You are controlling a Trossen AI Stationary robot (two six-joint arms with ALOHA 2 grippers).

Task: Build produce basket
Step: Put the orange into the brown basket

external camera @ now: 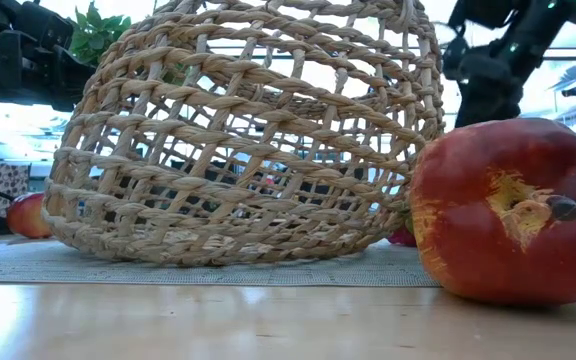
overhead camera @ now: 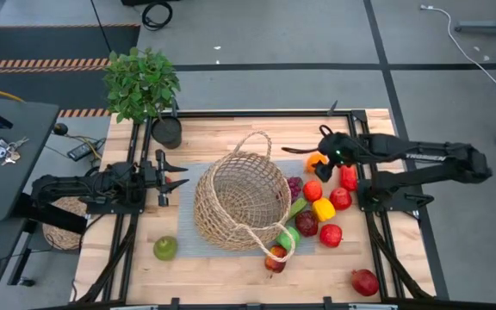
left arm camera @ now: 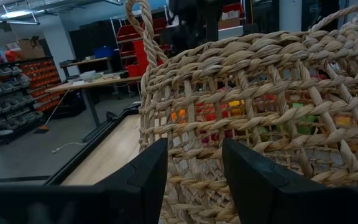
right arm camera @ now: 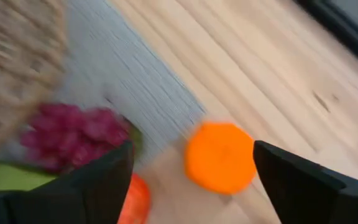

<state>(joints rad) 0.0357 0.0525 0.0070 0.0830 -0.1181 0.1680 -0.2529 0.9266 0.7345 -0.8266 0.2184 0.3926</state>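
Blur smears my right wrist view: my right gripper [right arm camera: 188,180], fingers spread, hovers over what looks like an orange [right arm camera: 220,157] beside purple grapes [right arm camera: 73,134]. Basket [overhead camera: 241,200] sits mid-table, hiding produce behind; my left gripper [overhead camera: 176,176] waits spread beside it.

Workshop: parts-bin shelves [left arm camera: 5,93], workbench [left arm camera: 92,78]

The left pincer [left arm camera: 194,180], fingers parted, faces the basket [left arm camera: 272,106] wall.
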